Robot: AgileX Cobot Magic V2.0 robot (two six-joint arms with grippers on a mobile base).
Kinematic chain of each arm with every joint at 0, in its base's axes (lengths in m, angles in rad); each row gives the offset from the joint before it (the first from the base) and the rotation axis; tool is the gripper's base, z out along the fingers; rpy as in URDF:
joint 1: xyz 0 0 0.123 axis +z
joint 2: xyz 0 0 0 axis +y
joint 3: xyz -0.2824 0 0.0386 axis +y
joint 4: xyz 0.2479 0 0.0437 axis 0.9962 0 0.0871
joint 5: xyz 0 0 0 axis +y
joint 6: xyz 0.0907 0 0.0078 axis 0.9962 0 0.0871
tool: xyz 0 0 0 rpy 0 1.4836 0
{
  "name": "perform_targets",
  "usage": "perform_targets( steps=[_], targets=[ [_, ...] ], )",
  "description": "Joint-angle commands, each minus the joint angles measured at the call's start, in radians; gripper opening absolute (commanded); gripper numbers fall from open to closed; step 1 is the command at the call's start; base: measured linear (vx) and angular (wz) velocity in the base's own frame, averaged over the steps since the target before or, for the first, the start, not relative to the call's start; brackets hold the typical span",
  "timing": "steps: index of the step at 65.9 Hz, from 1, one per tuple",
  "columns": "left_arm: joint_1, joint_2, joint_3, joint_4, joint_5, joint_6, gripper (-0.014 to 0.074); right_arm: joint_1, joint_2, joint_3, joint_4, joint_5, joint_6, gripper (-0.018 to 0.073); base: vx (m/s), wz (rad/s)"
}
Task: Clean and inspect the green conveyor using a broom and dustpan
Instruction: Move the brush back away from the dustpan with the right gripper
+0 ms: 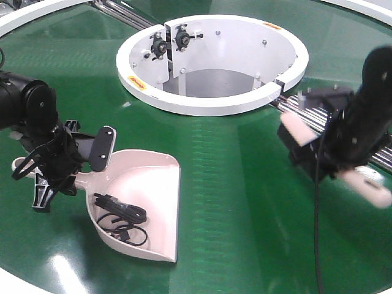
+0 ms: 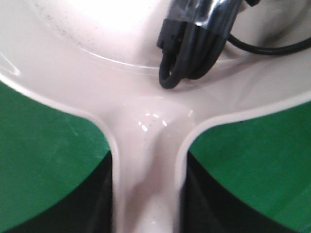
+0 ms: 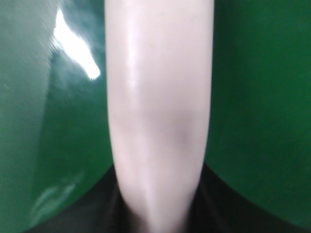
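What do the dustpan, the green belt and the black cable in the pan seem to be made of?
Dustpan: probably moulded plastic, pale beige, glossy highlights. Belt: perhaps PVC or rubber, glossy green, reflecting lights. Cable: black, likely rubber-sheathed, with a shiny clear wrap.

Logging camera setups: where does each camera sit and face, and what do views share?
Exterior front-facing: high, looking down on the green conveyor and white hub; both arms show, left gripper holding the dustpan, right gripper the broom.
Left wrist: on the left arm, looking along the dustpan's handle to a black cable bundle inside; dark gripper edges below.
Right wrist: on the right arm, looking along the broom's handle over the belt; same dark edges.
Shared: exterior and left wrist both show dustpan and cable bundle.
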Motion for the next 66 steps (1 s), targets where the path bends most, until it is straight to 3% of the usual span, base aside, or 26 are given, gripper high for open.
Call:
perform_targets(
  steps=[1, 19, 42, 52, 66],
  targets=[
    [-0.01, -0.038, -0.03, -0.009, 0.014, 0.007, -0.0006, 0.0, -0.049, 0.077, -0.009, -0.082, -0.013, 0.0004, 0.0, 0.0],
    [-0.01, -0.038, -0.03, -0.009, 0.014, 0.007, -0.0006, 0.0, -0.049, 0.234, -0.034, -0.145, -0.013, 0.0005, 0.0, 0.0],
    [-0.01, -0.038, -0.03, -0.013, 0.005, 0.007, -0.0006, 0.0, -0.049, 0.296, -0.033, -0.173, 0.021, 0.0012, 0.0, 0.0],
    [-0.01, -0.036, -0.03, -0.065, 0.001, 0.007, -0.0006, 0.0, -0.05, 0.296, -0.028, -0.169, 0.022, 0.0046, 0.0, 0.0],
    [-0.01, -0.036, -0.03, -0.151, 0.005, 0.007, -0.0006, 0.0, -0.05, 0.296, -0.025, -0.17, 0.022, 0.0163, 0.0, 0.0]
  ],
)
